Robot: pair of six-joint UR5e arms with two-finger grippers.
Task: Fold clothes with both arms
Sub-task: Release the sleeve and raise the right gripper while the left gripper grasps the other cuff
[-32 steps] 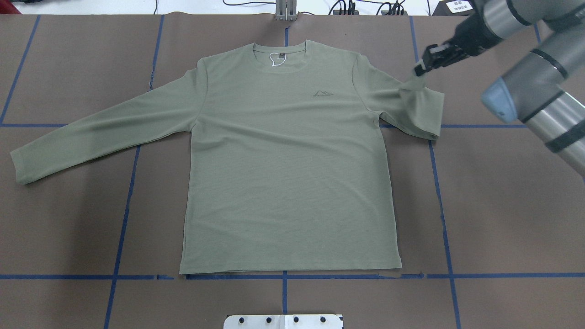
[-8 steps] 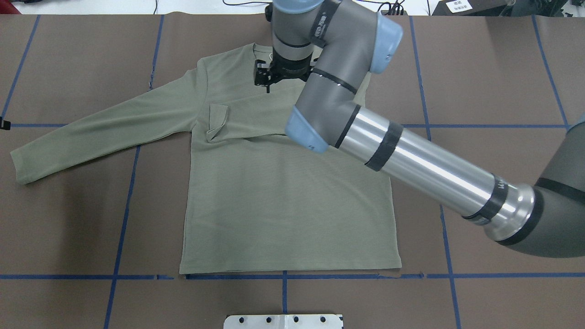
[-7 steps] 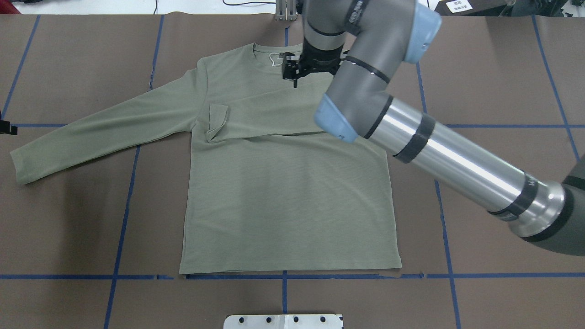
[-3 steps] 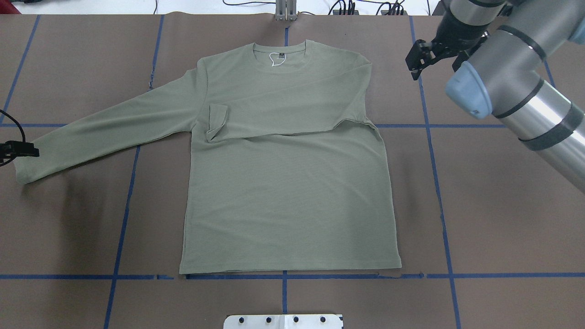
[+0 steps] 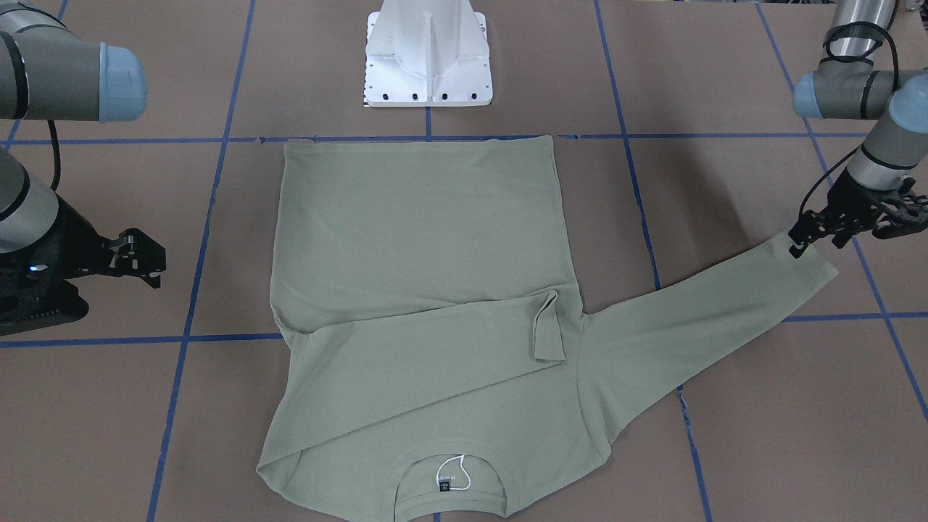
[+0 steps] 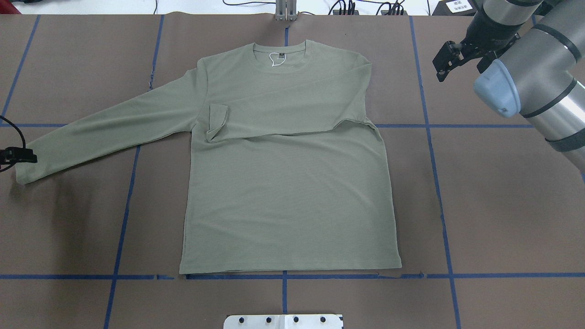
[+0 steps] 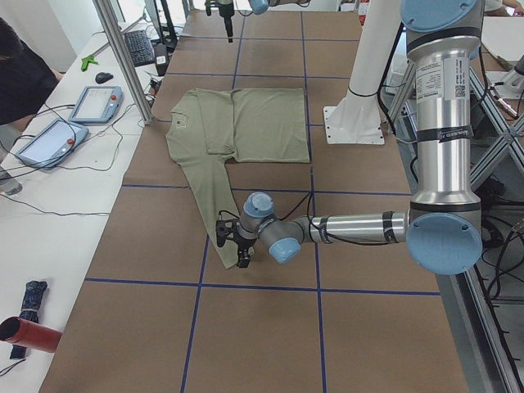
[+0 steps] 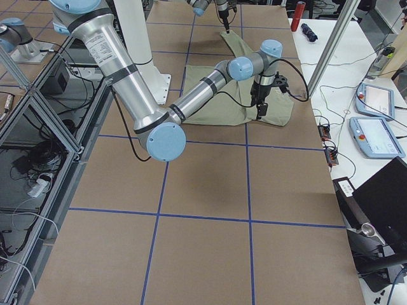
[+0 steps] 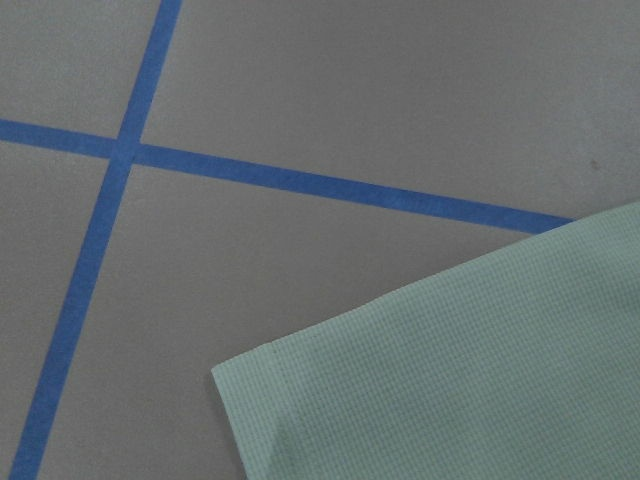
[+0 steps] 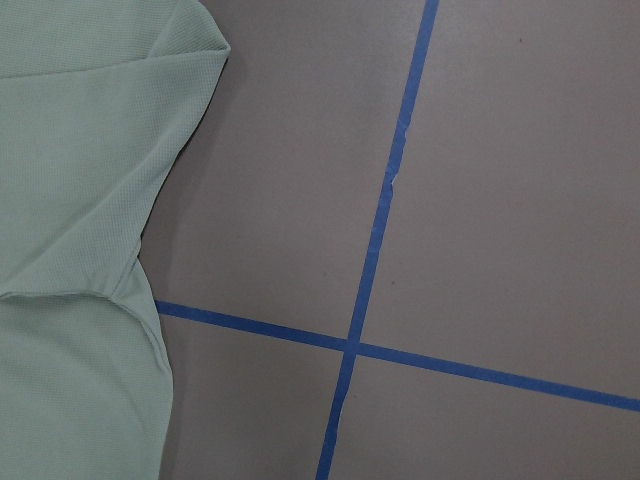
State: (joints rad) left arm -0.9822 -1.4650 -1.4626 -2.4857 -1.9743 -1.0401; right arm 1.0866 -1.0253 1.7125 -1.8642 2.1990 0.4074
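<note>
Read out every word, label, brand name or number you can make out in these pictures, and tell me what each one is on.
No text here can actually be read.
Dark neck label inside the shirt collar: pale lettering, too small to read.
White tag on a dark box at the table's far edge: dark print, blurred.
Sticker on the left arm: print too small to read.

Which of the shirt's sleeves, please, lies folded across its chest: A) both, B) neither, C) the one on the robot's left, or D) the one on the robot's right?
D: the right-side sleeve lies across the shirt with its cuff near the opposite armpit, while the other sleeve lies stretched out sideways.
</note>
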